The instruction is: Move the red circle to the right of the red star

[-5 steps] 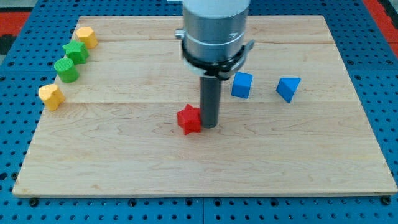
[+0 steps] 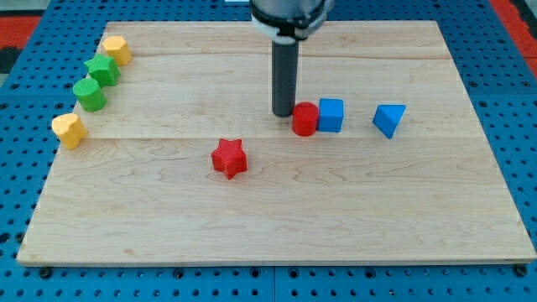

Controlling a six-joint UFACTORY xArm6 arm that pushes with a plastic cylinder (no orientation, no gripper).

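The red star (image 2: 228, 158) lies near the middle of the wooden board (image 2: 277, 226), a little left of centre. The red circle (image 2: 304, 119) stands up and to the right of it, touching the left side of a blue cube (image 2: 331, 115). My tip (image 2: 282, 114) rests on the board just left of the red circle, close to it or touching it, and well above and right of the red star.
A blue triangle block (image 2: 389, 119) lies right of the cube. At the board's left edge stand two yellow blocks (image 2: 117, 49) (image 2: 69, 130) with a green star (image 2: 103, 70) and a green cylinder (image 2: 89, 94) between them.
My tip has moved up the view, away from the red star. The red star now lies further left. The red circle, hidden before, now shows beside the blue cube.
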